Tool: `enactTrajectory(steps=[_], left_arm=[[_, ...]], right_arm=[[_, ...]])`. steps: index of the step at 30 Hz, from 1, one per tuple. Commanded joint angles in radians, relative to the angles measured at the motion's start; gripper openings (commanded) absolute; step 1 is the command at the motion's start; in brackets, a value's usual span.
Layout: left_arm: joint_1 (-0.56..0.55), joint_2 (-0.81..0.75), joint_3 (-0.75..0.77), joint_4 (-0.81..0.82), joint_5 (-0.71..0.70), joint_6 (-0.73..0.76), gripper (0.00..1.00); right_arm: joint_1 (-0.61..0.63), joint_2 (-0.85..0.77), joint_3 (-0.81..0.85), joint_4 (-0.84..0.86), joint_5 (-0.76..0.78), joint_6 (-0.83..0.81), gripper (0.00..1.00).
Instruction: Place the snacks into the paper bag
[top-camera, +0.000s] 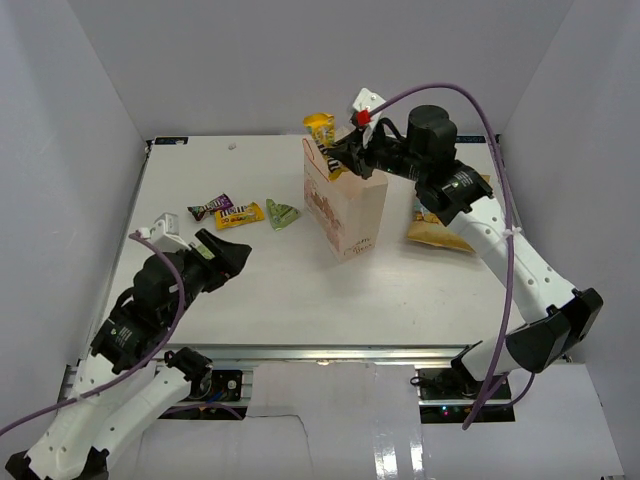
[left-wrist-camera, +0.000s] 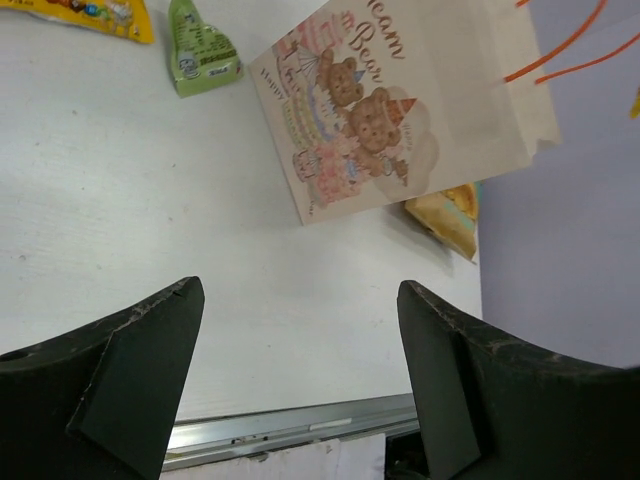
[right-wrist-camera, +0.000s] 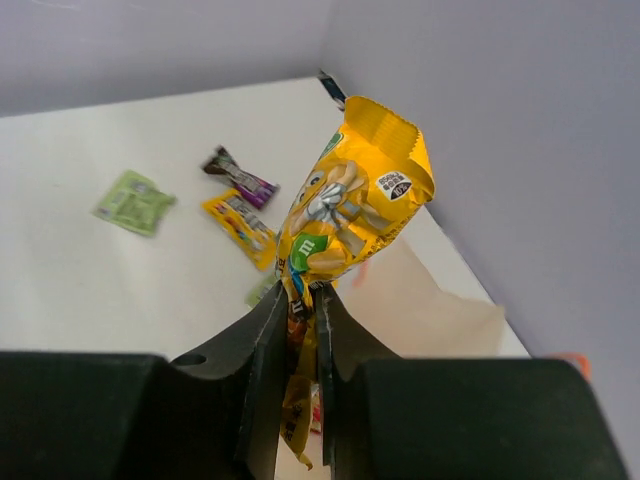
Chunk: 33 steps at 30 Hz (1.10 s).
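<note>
Snacks, status: one yellow candy packet (top-camera: 320, 128) is gripped around its middle by the right tool (top-camera: 340, 152), jaws closed on it. It is held upright over the mouth of the paper bag (top-camera: 345, 215), near the 12 o'clock rim, not yet released.

- Bag: upright, mid-counter (top-camera: 300, 290).
- Loose at the bag's 9 o'clock, in a row: green wrapper (top-camera: 282, 213), yellow wrapper (top-camera: 240, 215), purple wrapper (top-camera: 211, 209); a second green wrapper under the left arm.
- At 3 o'clock, just beside the bag: large crisp packet (top-camera: 440, 232), flat, partly under the right arm.
- Left tool (top-camera: 240, 252): jaws wide, empty, at 8 o'clock.
- Bag contents: not visible.

Judged: five pieces to collect after this one.
</note>
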Motion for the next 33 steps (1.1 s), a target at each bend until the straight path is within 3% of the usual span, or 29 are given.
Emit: enactTrajectory(steps=[1, 10, 14, 17, 22, 24, 28, 33], left_arm=[[0.002, 0.030, -0.042, 0.023, 0.005, 0.004, 0.88], [0.002, 0.099, -0.091, 0.045, -0.006, -0.022, 0.88], [0.002, 0.171, -0.080, 0.043, -0.032, -0.036, 0.87], [0.002, 0.255, -0.053, 0.024, -0.072, -0.051, 0.87], [0.030, 0.422, 0.007, -0.036, -0.149, -0.052, 0.84], [0.095, 0.468, 0.029, -0.030, -0.120, -0.020, 0.83], [0.259, 0.577, 0.047, 0.040, 0.049, 0.073, 0.82], [0.271, 0.660, 0.069, 0.137, 0.223, 0.151, 0.83]], right_arm=[[-0.047, -0.028, -0.054, 0.017, 0.130, -0.047, 0.20], [-0.092, 0.038, -0.119, 0.045, 0.320, -0.105, 0.24], [-0.095, 0.027, -0.136, 0.041, 0.306, -0.108, 0.57], [-0.095, 0.000, -0.130, 0.028, 0.289, -0.103, 0.69], [-0.147, -0.056, -0.088, -0.022, 0.207, -0.044, 0.69], [-0.209, -0.094, -0.103, -0.051, 0.133, -0.005, 0.69], [-0.354, -0.163, -0.197, -0.073, 0.052, 0.041, 0.68], [-0.545, -0.220, -0.346, -0.090, 0.076, 0.097, 0.68]])
